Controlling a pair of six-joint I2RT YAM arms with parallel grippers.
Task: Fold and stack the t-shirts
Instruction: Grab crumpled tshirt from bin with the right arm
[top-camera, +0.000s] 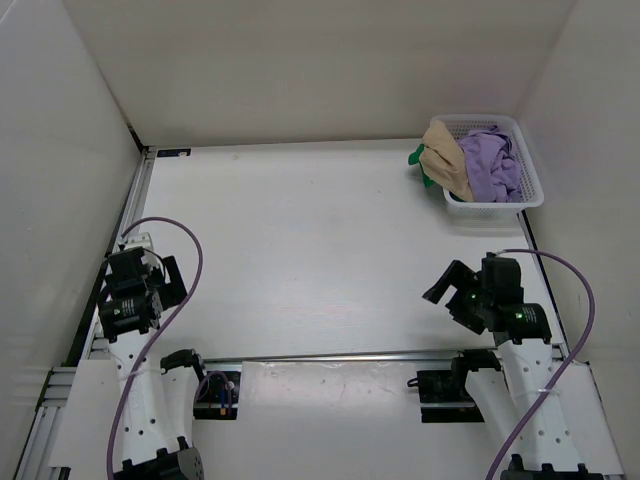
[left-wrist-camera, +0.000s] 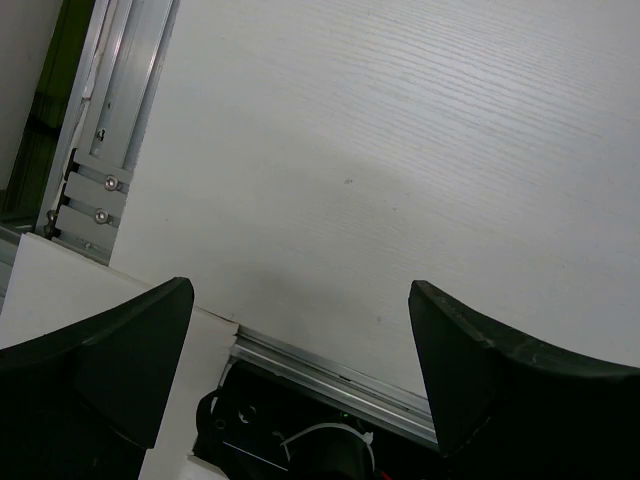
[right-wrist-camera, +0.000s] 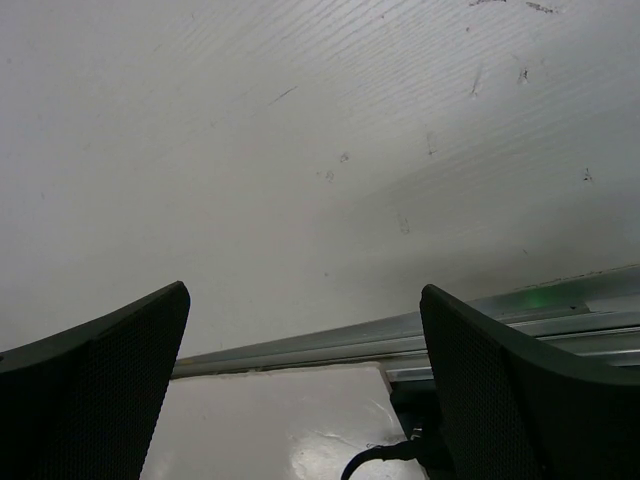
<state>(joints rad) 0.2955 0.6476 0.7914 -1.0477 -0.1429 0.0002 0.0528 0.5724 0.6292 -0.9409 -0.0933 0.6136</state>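
Shirts heaped in basket, far right corner; none folded, so step one. Left gripper, right gripper: wide open, empty, near bases. Next: right gripper to basket, grab one shirt, spread on table.

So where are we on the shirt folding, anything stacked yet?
Done: nothing. The tan shirt, purple shirt and green shirt are bunched up unfolded in or over the white basket at the far right corner. In hand: nothing; the left gripper and right gripper are open and empty above the table. Left: pull out, fold and stack all three.
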